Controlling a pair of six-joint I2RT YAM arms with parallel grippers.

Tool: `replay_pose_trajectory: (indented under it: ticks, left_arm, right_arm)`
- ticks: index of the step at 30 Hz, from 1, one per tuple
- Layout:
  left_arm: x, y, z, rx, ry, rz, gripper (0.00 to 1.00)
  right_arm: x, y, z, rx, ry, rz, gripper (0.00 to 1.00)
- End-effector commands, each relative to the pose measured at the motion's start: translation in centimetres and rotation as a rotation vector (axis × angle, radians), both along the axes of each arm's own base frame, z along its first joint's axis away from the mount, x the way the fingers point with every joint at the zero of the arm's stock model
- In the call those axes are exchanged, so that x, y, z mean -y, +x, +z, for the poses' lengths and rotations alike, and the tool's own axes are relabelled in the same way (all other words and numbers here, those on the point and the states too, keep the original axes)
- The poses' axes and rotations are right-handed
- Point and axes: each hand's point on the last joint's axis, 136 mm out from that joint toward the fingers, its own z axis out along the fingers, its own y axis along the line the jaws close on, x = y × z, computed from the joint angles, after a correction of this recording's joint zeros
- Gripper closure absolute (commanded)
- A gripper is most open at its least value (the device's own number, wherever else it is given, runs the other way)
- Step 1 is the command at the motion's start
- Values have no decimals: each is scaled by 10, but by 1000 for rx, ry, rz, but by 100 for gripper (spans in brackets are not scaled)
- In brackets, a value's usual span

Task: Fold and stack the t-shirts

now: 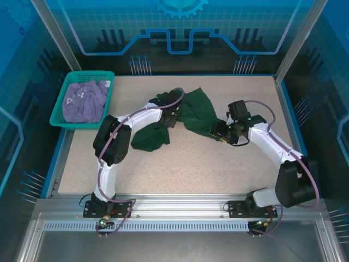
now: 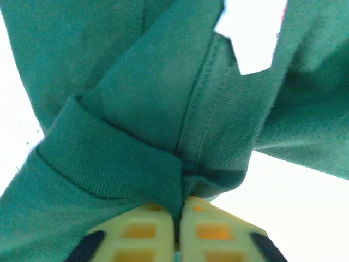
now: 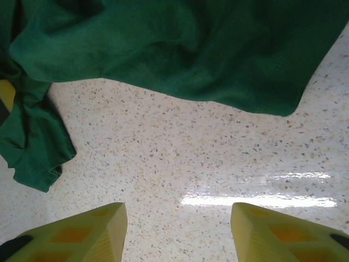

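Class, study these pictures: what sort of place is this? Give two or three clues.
Most likely a robotics lab test cell, not a home. Clues: two robot arms bolted to a metal rail, aluminium frame posts, and blue circuit-patterned panels walling in a speckled table.

Overhead camera looks down on the table [image 1: 191,164]; both wrist cameras closely face the green shirt [image 3: 180,49].
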Motion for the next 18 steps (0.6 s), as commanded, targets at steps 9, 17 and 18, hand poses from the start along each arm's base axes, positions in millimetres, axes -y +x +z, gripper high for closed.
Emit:
replay_pose_trajectory:
  ticks: [9, 17, 18]
  left_arm:
    - [114, -69, 141, -90, -818, -243, 100]
    - [197, -134, 159, -312, -1138, -443, 100]
    - [202, -135, 155, -331, -1151, -441, 100]
  right_arm:
    - [-15, 11, 29, 59, 105, 1, 45]
    - [26, 9, 61, 89, 221, -225, 36]
    - [23, 6, 61, 75, 240, -221, 36]
